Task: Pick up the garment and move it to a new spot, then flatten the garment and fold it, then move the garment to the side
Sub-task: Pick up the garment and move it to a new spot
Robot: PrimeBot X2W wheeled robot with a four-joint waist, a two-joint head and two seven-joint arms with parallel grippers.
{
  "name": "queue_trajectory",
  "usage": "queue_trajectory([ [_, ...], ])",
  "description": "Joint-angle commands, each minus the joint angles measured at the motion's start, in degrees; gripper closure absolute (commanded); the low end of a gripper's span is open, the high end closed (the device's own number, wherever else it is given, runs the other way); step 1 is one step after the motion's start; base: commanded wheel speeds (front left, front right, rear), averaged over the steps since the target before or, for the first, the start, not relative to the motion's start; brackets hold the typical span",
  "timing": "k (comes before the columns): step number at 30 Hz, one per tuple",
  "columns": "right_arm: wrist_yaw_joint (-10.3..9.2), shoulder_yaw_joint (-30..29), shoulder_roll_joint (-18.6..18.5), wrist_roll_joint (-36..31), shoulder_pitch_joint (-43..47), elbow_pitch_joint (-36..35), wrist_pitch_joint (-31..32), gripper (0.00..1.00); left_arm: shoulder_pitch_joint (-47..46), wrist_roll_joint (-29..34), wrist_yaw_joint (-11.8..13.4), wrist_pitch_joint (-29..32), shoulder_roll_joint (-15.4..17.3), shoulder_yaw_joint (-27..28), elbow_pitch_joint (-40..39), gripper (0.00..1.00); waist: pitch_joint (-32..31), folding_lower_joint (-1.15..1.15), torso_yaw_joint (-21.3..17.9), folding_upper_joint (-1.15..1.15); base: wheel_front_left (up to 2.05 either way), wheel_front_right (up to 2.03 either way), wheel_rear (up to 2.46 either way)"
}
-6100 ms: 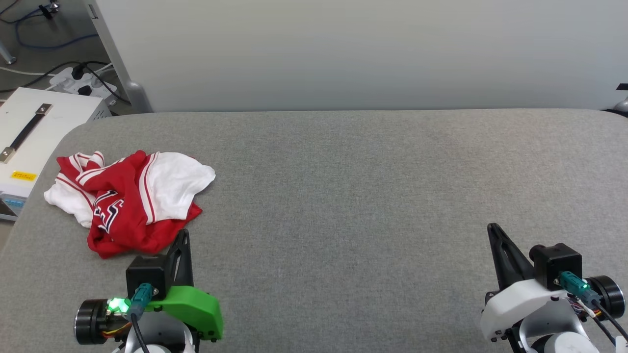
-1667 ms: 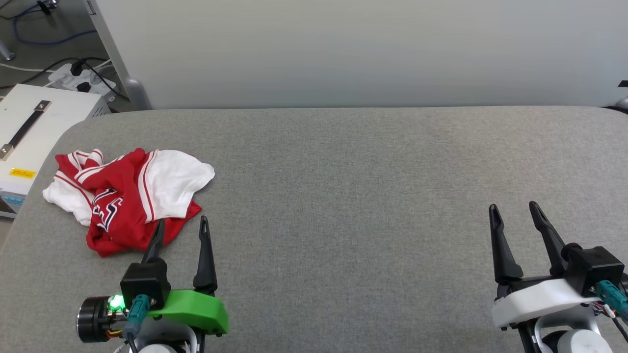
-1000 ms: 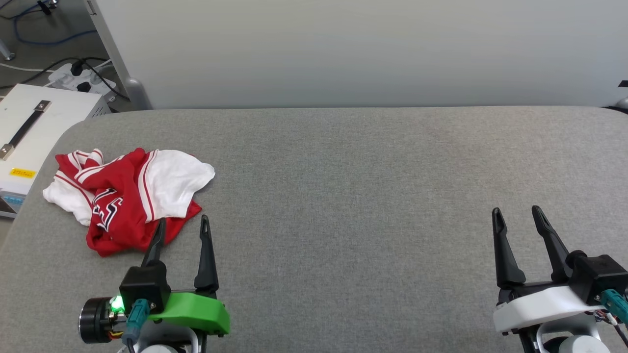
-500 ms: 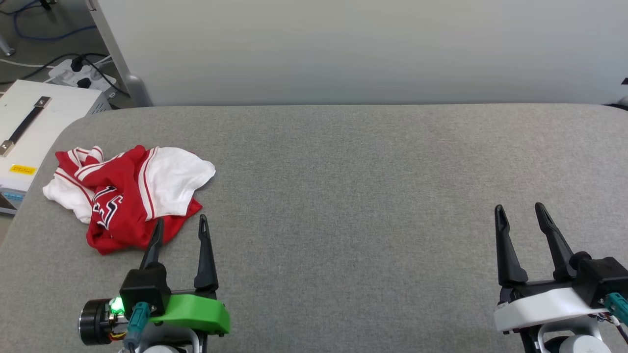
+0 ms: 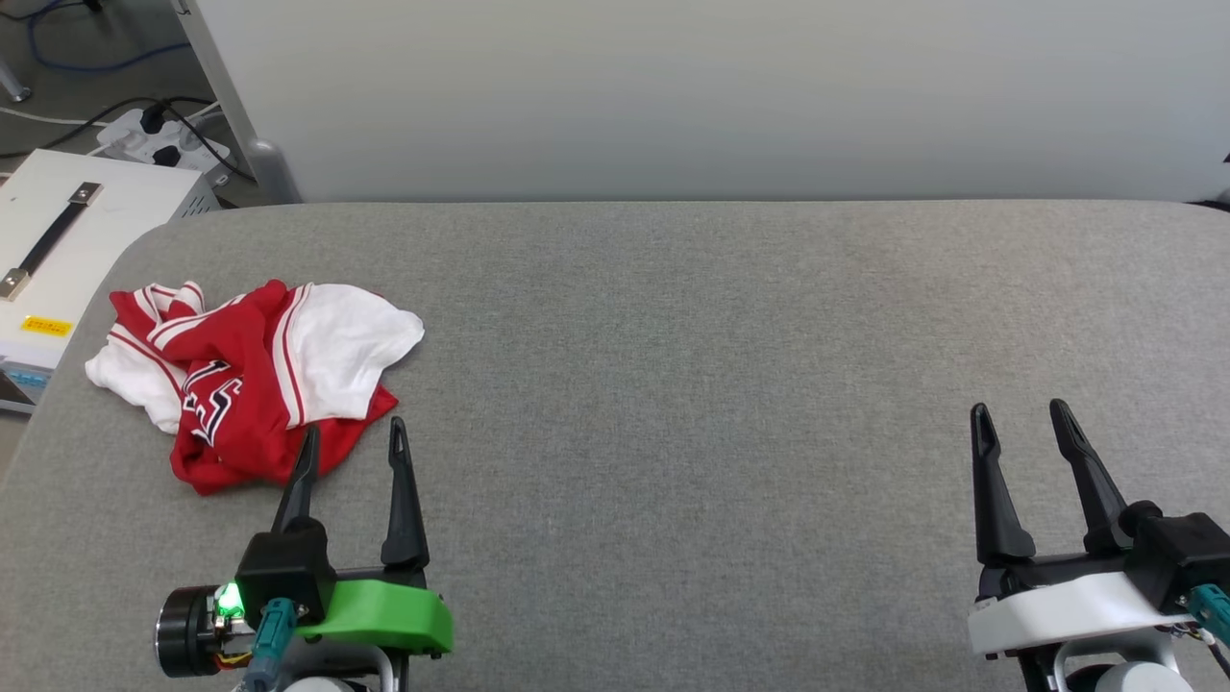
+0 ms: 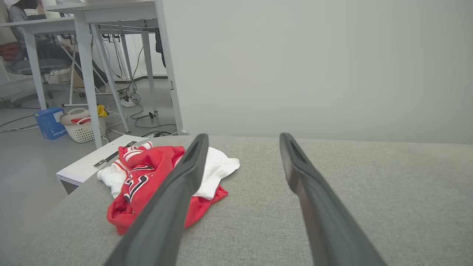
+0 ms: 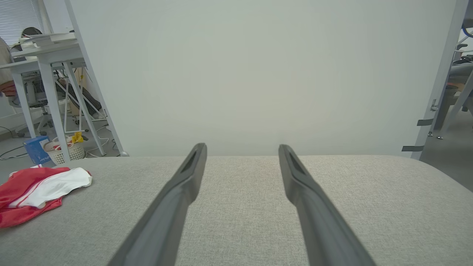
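The garment (image 5: 255,380) lies crumpled at about ten o'clock on the grey worktop (image 5: 673,384), close to its rounded edge. The left hand (image 5: 353,430) is spread, with the heap at its eleven o'clock and one fingertip just at the red hem. The right hand (image 5: 1018,408), also spread, waits well apart at four o'clock. A shallow pinch would likely catch only one loose layer, so the shirt drags or slips free. A nudge towards nine o'clock could slide it off beside the white box (image 5: 58,240).
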Motion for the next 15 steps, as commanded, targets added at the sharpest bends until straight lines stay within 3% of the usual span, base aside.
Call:
queue_trajectory([
  [1, 0.38, -0.01, -0.07, 0.41, 0.5, -0.31, -0.74, 0.0, -0.2, -0.32, 0.41, -0.62, -0.09, -0.06, 0.04, 0.0, 0.1, 0.0, 0.11, 0.0, 0.0, 0.0, 0.0],
  [15, 0.39, 0.64, -0.07, -0.52, 0.55, -0.79, -1.03, 0.0, -1.01, -0.75, 0.82, -0.91, -0.1, 0.67, -0.03, 0.0, 0.96, 0.0, 4.72, 0.0, 0.0, 0.0, 0.0],
])
